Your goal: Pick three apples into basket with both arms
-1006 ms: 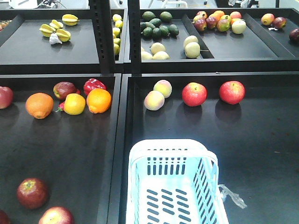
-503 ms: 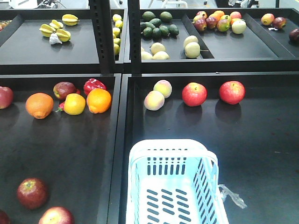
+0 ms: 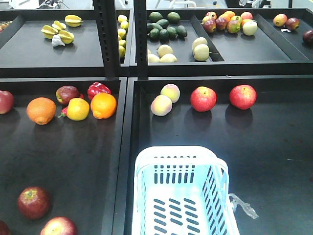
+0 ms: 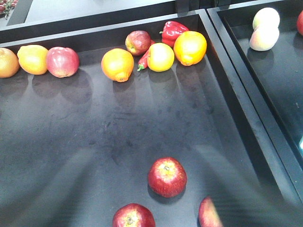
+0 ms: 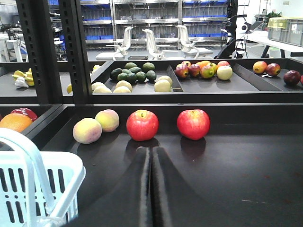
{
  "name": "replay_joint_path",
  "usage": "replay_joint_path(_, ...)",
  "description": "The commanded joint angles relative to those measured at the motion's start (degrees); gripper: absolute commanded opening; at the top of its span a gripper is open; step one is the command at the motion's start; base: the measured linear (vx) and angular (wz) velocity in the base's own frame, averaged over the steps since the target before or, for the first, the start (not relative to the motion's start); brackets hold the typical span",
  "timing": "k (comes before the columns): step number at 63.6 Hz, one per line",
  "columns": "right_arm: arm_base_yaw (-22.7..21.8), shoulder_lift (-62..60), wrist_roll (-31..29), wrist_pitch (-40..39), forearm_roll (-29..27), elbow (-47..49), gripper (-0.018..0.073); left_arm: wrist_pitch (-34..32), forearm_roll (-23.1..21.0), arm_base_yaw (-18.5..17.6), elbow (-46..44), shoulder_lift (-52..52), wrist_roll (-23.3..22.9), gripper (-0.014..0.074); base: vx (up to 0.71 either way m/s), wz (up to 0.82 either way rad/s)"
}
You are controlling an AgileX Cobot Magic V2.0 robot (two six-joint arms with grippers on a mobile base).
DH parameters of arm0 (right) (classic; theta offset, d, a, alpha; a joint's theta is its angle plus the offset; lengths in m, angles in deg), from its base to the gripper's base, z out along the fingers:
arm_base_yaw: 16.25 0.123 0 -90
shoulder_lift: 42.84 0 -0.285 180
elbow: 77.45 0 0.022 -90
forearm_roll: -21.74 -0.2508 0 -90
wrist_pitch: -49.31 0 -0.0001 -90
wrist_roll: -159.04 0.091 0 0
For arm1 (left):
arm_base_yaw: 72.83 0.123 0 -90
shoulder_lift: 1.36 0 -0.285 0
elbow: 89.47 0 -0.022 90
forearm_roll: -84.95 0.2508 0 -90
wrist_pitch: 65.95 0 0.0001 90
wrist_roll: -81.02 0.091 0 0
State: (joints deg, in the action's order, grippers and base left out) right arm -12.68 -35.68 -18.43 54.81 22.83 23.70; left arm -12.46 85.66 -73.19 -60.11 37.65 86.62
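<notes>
Three dark red apples lie at the front of the left tray: one in the middle [image 4: 166, 177], one nearer [image 4: 133, 216], one cut by the lower edge [image 4: 209, 213]. All three show in the front view [image 3: 33, 201] [image 3: 58, 226]. My left gripper [image 4: 144, 152] hovers above them, open and empty; its blurred grey fingers [image 4: 52, 189] flank the apples. My right gripper [image 5: 151, 151] is shut and empty, low over the right tray, pointing at a bright red apple [image 5: 142, 125]. The pale blue basket [image 3: 182, 161] stands at the front of the right tray and also shows in the right wrist view [image 5: 28, 170].
The left tray's back row holds oranges [image 3: 41, 110], a yellow apple [image 3: 78, 109], a red pepper [image 3: 98, 89] and another dark apple [image 3: 67, 94]. The right tray holds two peaches [image 3: 161, 105] and two red apples [image 3: 242, 96]. A raised black divider [image 3: 126, 147] separates the trays. Upper shelves hold more fruit.
</notes>
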Motion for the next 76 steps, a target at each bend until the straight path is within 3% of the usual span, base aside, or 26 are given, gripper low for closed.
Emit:
replay_joint_path(1,-0.07,-0.58,-0.48,-4.58,0.44,-0.84,-0.0009,-5.33,-0.71,-0.95,-1.78,0.63,1.48,0.0689,0.00,0.00)
replay_joint_path(6,-0.07,-0.58,-0.48,-4.51,0.44,-0.84,-0.0009,-5.51,-2.48,-2.40,-2.14,1.68,8.60,0.0694,0.00,0.00)
replay_joint_path(13,-0.07,-0.58,-0.48,-4.51,0.44,-0.84,-0.0009,-4.82,-9.55,-4.44,-3.71,5.16,19.12,0.0685,0.00,0.00)
replay_joint_path(23,-0.07,-0.58,-0.48,-4.51,0.44,-0.84,-0.0009,-4.98,-17.64,-7.60,-7.25,11.89,26.34,0.0680,0.00,0.00)
replay_joint_path(40,-0.07,-0.58,-0.48,-4.51,0.44,-0.84,-0.0009,-7.22,-18.69,-18.03,-12.48,24.17,38.21,0.0654,0.00,0.00)
replay_joint_path(47,-0.07,-0.58,-0.48,-4.51,0.44,-0.84,-0.0009,-9.72,-18.04,-23.02,-13.41,29.10,40.66,0.0648,0.00,0.00)
replay_joint_path(76,-0.07,-0.58,-0.48,-4.51,0.44,-0.84,-0.0009,-17.37,-10.05,-39.40,-20.85,49.72,40.54,0.0638,0.00,0.00)
